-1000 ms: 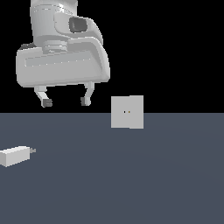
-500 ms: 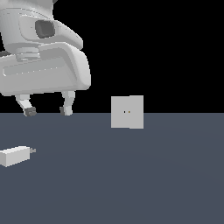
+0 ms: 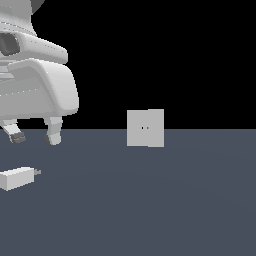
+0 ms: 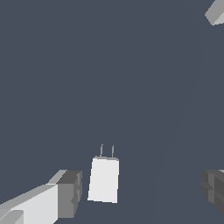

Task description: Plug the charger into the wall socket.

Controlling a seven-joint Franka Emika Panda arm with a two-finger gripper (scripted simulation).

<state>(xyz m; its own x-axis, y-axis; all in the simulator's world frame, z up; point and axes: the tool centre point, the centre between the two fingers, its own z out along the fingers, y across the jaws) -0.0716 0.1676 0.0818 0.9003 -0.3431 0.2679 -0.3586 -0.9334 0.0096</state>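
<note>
The gripper (image 3: pixel 34 136) has swung across toward the exterior view's left and dropped lower, now hanging above the charger (image 3: pixel 18 178), fingers spread wide and empty. That sets up the pick. The charger, a smooth white block with two thin prongs, lies flat on the matte slate bench (image 3: pixel 150 210); the flat grey wall socket (image 3: pixel 145 128) stands well apart.
</note>
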